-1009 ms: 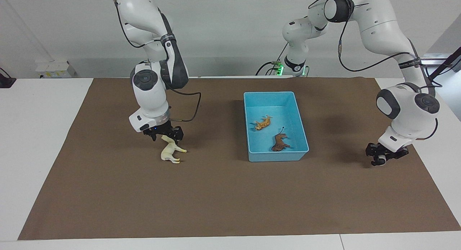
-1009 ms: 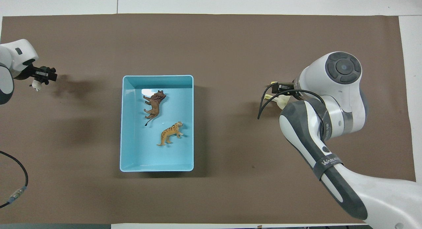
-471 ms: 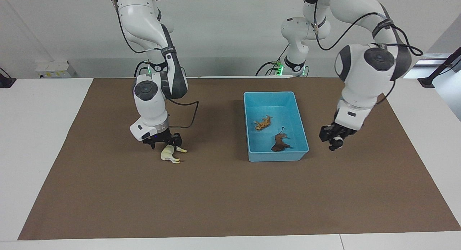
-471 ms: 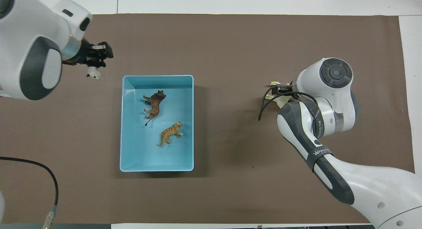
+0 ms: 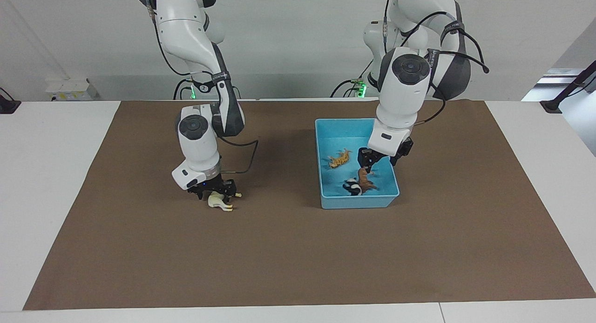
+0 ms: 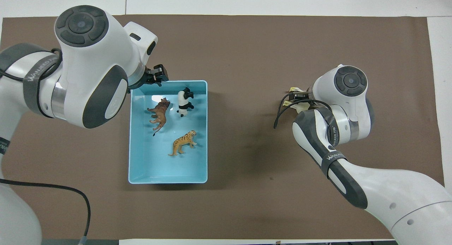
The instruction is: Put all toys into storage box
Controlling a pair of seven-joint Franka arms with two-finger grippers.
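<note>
Overhead clock: storage box holds tiger at 4, lion at 11 and panda at 12, loose below the spread-jawed left gripper, likely a release; horse lies outside at 3, right gripper low over it for pickup, grip not discernible.

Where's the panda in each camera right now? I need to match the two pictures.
Facing view: the panda lies in the blue box, at the corner farthest from the robots, beside the lion.
Overhead view: the panda lies near the box's top wall, beside the lion.
Shared landmark: the lion.
</note>
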